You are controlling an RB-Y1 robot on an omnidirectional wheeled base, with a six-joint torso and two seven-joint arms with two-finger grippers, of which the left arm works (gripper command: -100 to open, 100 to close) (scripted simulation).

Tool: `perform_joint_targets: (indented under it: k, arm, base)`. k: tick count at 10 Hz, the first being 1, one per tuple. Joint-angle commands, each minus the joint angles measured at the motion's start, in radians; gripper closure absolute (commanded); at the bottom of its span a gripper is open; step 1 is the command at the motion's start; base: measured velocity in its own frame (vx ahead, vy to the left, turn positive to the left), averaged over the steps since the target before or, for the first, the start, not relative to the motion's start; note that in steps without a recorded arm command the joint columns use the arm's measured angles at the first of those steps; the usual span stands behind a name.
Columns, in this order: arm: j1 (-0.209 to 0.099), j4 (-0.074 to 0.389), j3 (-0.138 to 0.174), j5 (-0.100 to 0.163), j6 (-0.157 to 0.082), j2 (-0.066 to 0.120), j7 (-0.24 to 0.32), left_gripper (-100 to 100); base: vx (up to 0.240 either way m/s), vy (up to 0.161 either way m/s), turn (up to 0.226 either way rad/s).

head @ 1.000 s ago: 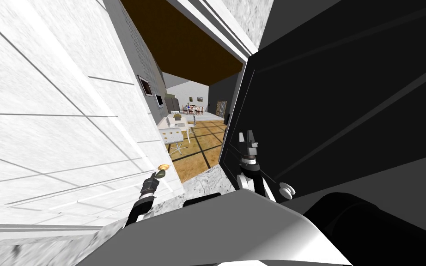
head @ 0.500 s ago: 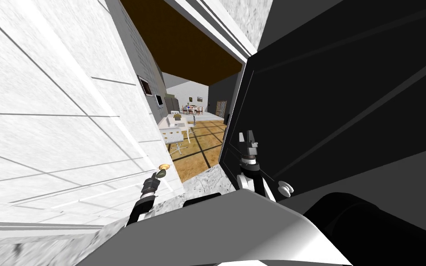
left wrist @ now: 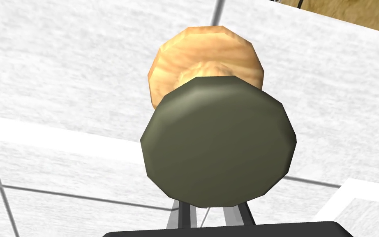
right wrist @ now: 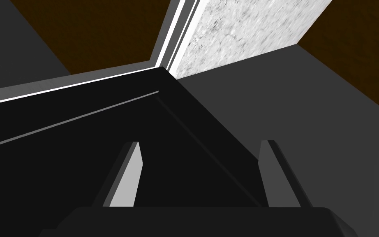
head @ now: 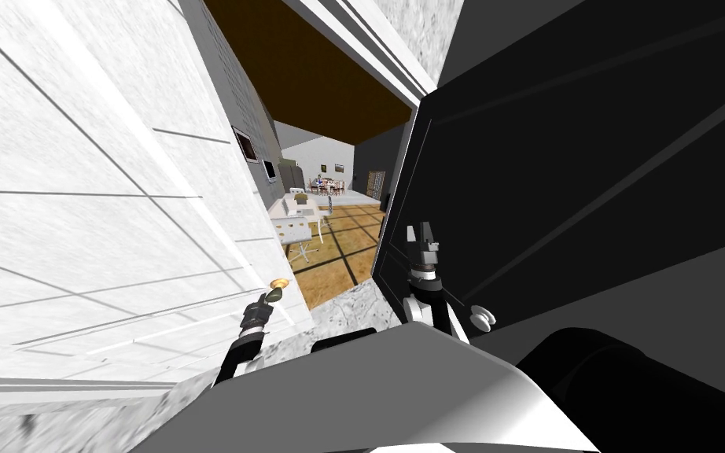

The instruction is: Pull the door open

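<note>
The white door (head: pixel 101 236) takes up the left side, a flat stiff slab with a grainy finish and thin grey panel lines, standing ajar from its frame. Near its free edge sits the door knob (left wrist: pixel 217 140), a smooth, faceted olive disc on a short neck. Behind it is a round tan rosette (left wrist: pixel 207 53) with a wood-like grain.

The left gripper (head: pixel 266 305) is at this knob. Its two thin fingers (left wrist: pixel 181 214) are drawn close together and run in behind the disc, tips hidden, so it looks to be pinching the neck. That seems the right hold, since the disc's rounded face offers little to squeeze and would likely slip.

I judge the door rigid and fairly heavy. It should swing on an arc rather than come straight back, so the pull should follow that curve.

Past the door edge, the gap shows a brown tiled floor (head: pixel 345 244) and a white table (head: pixel 294 220) far off.

Right of the gap, the right gripper (right wrist: pixel 201 144) is raised with fingers spread and empty, before a black door leaf (head: pixel 589 157). This leaf is smooth and matt, and carries a white knob (head: pixel 483 317).
</note>
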Motion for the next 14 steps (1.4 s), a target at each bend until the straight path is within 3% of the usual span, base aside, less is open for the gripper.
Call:
perform_joint_targets:
  k: [1,3,4,6,7,8,9,13,14]
  arm:
    - [-0.013,-0.001,-0.032,-0.004,-0.018,-0.022,0.027,100]
    - [-0.013,-0.001,-0.032,-0.004,-0.018,-0.022,0.027,100]
    - [-0.016,0.001,-0.042,0.011,-0.017,-0.020,0.068,100]
    - [-0.016,0.008,-0.042,0.011,-0.017,-0.020,0.068,100]
    - [-0.020,0.003,-0.052,0.027,-0.017,-0.018,0.110,100]
    - [-0.020,0.003,-0.052,0.027,-0.017,-0.018,0.110,100]
    - [0.026,-0.044,-0.035,0.054,0.022,0.002,0.135,-100]
    - [0.029,-0.055,-0.067,0.101,0.019,0.005,0.242,-100]
    - [0.029,-0.055,-0.067,0.101,0.019,0.005,0.252,-100]
  base:
    - [-0.030,0.023,-0.035]
    - [-0.016,0.003,-0.009]
    - [-0.028,0.001,-0.026]
    - [-0.021,0.000,-0.015]
    - [-0.017,0.004,-0.029]
    - [-0.018,0.020,-0.013]
    - [-0.027,0.050,0.022]
    - [-0.073,-0.024,-0.057]
    - [-0.049,-0.009,-0.007]
